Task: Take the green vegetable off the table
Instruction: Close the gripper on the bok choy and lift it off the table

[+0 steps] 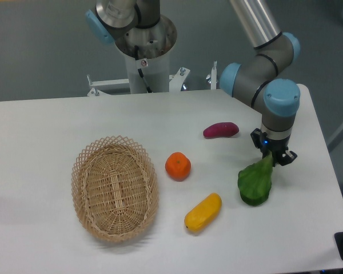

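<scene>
The tool (272, 153) was pinching the pale stem of the green vegetable (256, 184) at the right side of the tabletop (57, 125). The leafy end hung down toward the near edge. To its left lay a yellow vegetable (203, 212), an orange (178, 166) and a wicker basket (115, 188); a purple piece (220, 130) lay farther back.

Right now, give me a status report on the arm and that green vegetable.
Gripper shut on the green vegetable at its pale stem end. Leafy end low over the table; contact unclear. Eggplant and yellow vegetable apart from it, nothing blocking.
</scene>
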